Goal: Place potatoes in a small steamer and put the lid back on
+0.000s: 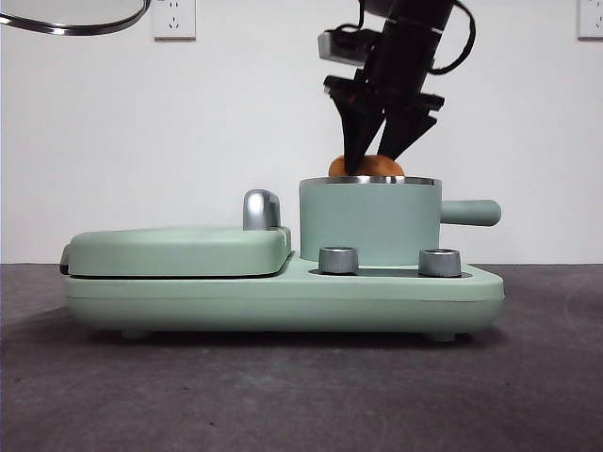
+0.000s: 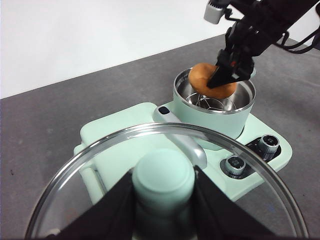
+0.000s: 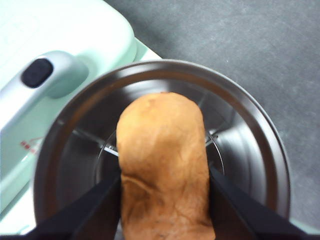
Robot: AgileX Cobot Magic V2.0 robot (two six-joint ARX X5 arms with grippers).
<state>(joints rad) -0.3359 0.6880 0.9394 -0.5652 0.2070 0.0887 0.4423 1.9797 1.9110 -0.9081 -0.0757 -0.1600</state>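
Observation:
My right gripper (image 1: 375, 155) comes down from above, shut on the orange-brown potato (image 1: 369, 167), whose lower part dips inside the steel rim of the small mint-green steamer (image 1: 369, 221). In the right wrist view the potato (image 3: 162, 160) sits between both jaws over the steamer's steel bowl (image 3: 250, 125). My left gripper (image 2: 162, 195) is shut on the green knob of the lid (image 2: 100, 145) and holds it up, away from the steamer (image 2: 215, 120). The lid's rim (image 1: 85, 26) shows at the front view's top left corner.
The steamer stands on a mint-green appliance base (image 1: 283, 297) with two steel knobs (image 1: 338, 260) in front. A flat hinged grill plate (image 1: 179, 250) with a chrome handle (image 1: 261, 209) lies beside it. The steamer's stubby side handle (image 1: 471, 212) points away from the grill.

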